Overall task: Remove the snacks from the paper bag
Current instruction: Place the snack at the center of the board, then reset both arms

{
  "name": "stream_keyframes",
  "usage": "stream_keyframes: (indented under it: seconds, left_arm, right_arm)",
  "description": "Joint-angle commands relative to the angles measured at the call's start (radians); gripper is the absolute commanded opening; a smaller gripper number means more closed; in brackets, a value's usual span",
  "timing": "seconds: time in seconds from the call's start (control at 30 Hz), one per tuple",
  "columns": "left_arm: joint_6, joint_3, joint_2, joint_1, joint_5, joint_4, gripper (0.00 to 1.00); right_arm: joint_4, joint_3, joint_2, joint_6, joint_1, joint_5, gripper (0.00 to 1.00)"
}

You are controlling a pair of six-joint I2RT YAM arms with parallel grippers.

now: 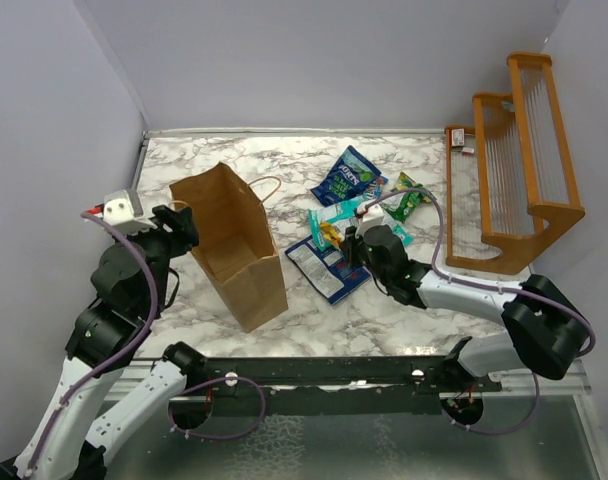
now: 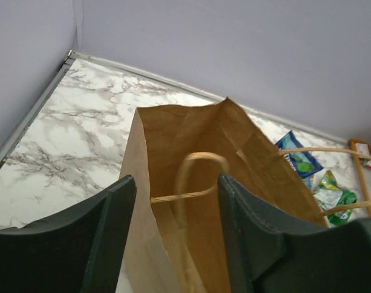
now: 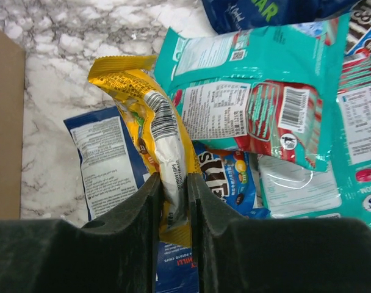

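Observation:
The brown paper bag [image 1: 234, 250] stands upright and open-mouthed left of centre. My left gripper [image 1: 187, 226] is at its left rim, open. In the left wrist view the bag's [image 2: 191, 131] near wall and a twisted handle [image 2: 194, 177] lie between the spread fingers [image 2: 115, 229] without being pinched. The snacks lie right of the bag: a dark blue packet [image 1: 349, 178], a green one [image 1: 409, 202], teal ones [image 3: 246, 91] and a blue chips packet [image 1: 327, 268]. My right gripper [image 3: 174, 201] is shut on a yellow packet [image 3: 146, 104], low over the pile [image 1: 330, 236].
An orange wooden rack [image 1: 514, 160] stands at the back right against the wall. Grey walls close in the marble table [image 1: 174, 165] on the left, back and right. The black arm rail [image 1: 334, 375] runs along the near edge.

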Motion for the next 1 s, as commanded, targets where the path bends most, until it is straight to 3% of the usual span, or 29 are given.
stream_keyframes:
  seconds: [0.0, 0.13, 0.23, 0.3, 0.43, 0.6, 0.8, 0.97]
  left_arm:
    - [-0.025, 0.088, -0.021, 0.003, 0.037, -0.046, 0.63]
    - [-0.015, 0.157, -0.011, 0.003, 0.076, -0.060, 0.72]
    - [0.003, 0.203, 0.008, 0.002, 0.098, -0.065, 0.76]
    - [0.018, 0.226, 0.020, 0.002, 0.105, -0.058, 0.77]
    - [0.062, 0.274, 0.048, 0.001, 0.114, -0.025, 0.78]
    - [0.112, 0.370, 0.089, 0.001, 0.141, 0.018, 0.78]
    - [0.135, 0.412, 0.093, 0.001, 0.154, 0.049, 0.77]
    - [0.103, 0.358, 0.059, 0.000, 0.150, 0.067, 0.77]
  right_arm:
    - [0.025, 0.034, 0.044, 0.045, -0.004, -0.088, 0.26]
    - [0.007, 0.050, 0.025, 0.015, -0.004, -0.085, 0.48]
    - [-0.018, 0.073, -0.026, -0.053, -0.004, -0.087, 0.74]
    - [-0.051, 0.095, -0.076, -0.040, -0.003, -0.041, 0.99]
    - [-0.202, 0.188, -0.189, 0.096, -0.003, 0.129, 0.99]
    - [-0.409, 0.408, -0.341, -0.003, -0.003, 0.140, 0.99]
    - [-0.235, 0.450, -0.636, -0.173, -0.003, 0.052, 0.99]
    - [-0.248, 0.560, -0.689, -0.233, -0.003, 0.032, 0.99]
